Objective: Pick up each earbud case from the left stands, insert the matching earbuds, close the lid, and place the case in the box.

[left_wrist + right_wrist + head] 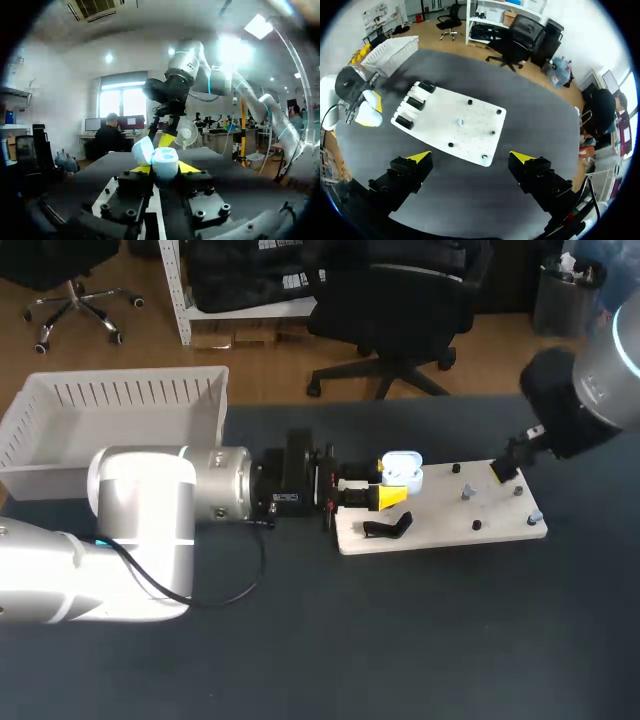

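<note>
A white earbud case (pixel 403 472) with its lid up is held above the left end of the white board (pixel 440 525), my left gripper (pixel 385 486) shut on it. In the left wrist view the case (pixel 164 161) sits between the yellow tips, its lid (pixel 142 150) tilted back. My right gripper (pixel 505 469) hangs over the board's right end, high above it. From its wrist view it (pixel 470 157) stands open and empty over the board (pixel 435 127). A small pale piece (pixel 459 121), perhaps an earbud, lies mid-board. The held case (pixel 369 116) shows beyond the board's far end.
A white slatted box (pixel 120 415) stands at the table's back left, also seen as the box (pixel 395 50) in the right wrist view. Black stands (pixel 415 103) line the board's left end, and one black stand (pixel 388 528) sits under the left gripper. Small black pegs (pixel 476 525) dot the board.
</note>
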Robot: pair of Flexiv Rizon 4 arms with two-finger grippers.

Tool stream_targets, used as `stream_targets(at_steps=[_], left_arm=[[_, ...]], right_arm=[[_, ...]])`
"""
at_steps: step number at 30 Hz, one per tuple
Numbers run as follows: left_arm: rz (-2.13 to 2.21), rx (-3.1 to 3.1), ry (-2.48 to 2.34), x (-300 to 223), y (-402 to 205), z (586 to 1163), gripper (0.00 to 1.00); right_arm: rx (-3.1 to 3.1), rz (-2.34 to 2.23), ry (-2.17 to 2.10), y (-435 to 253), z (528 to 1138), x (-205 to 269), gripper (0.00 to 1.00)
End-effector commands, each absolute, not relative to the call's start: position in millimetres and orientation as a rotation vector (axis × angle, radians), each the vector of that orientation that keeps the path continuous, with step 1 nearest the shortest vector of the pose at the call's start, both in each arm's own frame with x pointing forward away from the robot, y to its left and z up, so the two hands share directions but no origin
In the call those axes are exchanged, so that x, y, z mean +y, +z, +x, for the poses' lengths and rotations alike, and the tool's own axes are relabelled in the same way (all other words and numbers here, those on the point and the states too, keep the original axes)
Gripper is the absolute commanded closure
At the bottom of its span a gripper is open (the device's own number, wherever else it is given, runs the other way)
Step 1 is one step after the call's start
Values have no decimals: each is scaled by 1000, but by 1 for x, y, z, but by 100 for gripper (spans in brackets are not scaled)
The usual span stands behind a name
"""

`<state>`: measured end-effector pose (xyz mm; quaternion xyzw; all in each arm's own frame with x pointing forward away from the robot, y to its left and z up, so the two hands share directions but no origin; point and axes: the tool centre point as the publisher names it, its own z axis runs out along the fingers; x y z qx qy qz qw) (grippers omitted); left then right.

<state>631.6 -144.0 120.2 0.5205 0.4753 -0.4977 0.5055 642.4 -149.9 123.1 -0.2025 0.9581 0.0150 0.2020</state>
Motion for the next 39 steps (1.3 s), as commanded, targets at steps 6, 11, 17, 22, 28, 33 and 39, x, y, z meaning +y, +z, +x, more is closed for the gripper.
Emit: stream_targets(at_steps=[6, 11, 17, 22, 28, 33, 39], left_arm=[[1255, 1146, -1201, -144, 120, 632, 100], [1255, 1146, -1201, -144, 120, 632, 100], [1255, 1146, -1201, -144, 120, 632, 100], [1255, 1146, -1201, -144, 120, 632, 100], [1255, 1146, -1201, -144, 120, 632, 100], [1255, 1146, -1201, -144, 120, 632, 100], [1255, 1146, -1201, -144, 120, 632, 100]], right_arm=[[2802, -530, -219, 87, 636, -155, 6], [2840, -563, -199, 76, 636, -159, 9], [2886, -587, -197, 61, 638, -168, 45], [2910, -597, -195, 50, 638, -172, 47], [2919, -606, -195, 41, 639, -174, 40], [2911, -615, -183, 37, 641, -175, 40], [2896, -607, -201, 34, 645, -177, 53]])
